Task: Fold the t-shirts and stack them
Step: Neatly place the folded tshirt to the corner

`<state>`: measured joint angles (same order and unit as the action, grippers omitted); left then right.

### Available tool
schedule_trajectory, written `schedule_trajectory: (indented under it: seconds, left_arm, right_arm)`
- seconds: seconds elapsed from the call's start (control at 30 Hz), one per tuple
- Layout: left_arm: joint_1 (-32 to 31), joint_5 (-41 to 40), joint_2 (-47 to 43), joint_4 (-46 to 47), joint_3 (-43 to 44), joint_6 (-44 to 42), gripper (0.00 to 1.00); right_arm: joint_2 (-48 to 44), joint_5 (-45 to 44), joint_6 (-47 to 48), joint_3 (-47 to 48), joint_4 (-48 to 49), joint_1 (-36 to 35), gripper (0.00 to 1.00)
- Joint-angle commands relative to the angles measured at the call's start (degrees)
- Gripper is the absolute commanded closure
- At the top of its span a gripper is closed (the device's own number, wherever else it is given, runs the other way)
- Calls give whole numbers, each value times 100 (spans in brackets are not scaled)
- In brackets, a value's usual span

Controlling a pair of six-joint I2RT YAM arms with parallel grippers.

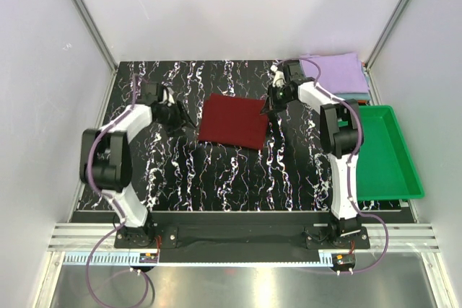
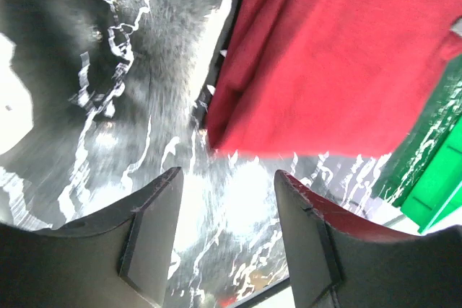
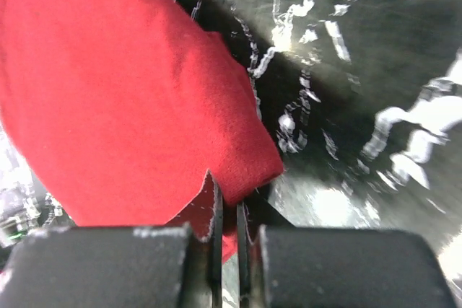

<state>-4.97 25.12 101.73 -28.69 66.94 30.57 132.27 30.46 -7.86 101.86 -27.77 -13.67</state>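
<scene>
Mid table [image 1: 180, 171] | maroon t-shirt [image 1: 232, 122] | right edge pinched in right hand [image 3: 225, 203]

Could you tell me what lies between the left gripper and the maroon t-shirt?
Only bare marbled table, as the left wrist view shows between the left gripper and the maroon t-shirt.

Left fingers [image 2: 151, 229] stand apart; right fingers [image 3: 325, 265] pinch the maroon t-shirt [image 3: 123, 91].

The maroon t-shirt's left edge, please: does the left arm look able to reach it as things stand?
Probably yes. The left gripper is open just beside the maroon t-shirt, with only bare table between them. The right gripper, shut on the shirt's opposite corner, is well out of the way.
</scene>
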Motion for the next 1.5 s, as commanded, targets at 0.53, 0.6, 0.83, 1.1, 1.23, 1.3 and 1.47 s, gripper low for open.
schedule_trajectory:
  seconds: [0.53, 0.6, 0.83, 1.1, 1.23, 1.3, 1.47]
  left_arm:
    - [84, 124, -1481, -111, -84, -666, 41]
    - [84, 124, -1472, -102, -76, -657, 40]
    - [84, 282, -1525, -67, -137, -666, 40]
    - [84, 327, -1551, -67, -155, -666, 40]
    - [84, 291, -1613, -58, -155, -675, 39]
    - [84, 291, -1604, -84, -137, -684, 39]
    - [84, 283, -1604, -84, -119, -675, 39]
  right_arm:
    - [-1107, -3011, 2885, 2002, -1521, 611, 100]
    - [-1098, -2976, 3026, 2126, -1556, 646, 100]
    - [-1317, -3309, 3791, 2294, -1600, 769, 100]
    - [-1212, -3450, 4221, 2996, -1565, 1103, 100]
    - [-1168, -3301, 4468, 3287, -1530, 1209, 100]
    - [-1081, -3283, 4495, 3453, -1389, 1322, 100]
    - [-299, -3089, 4275, 4833, -2101, 1596, 100]
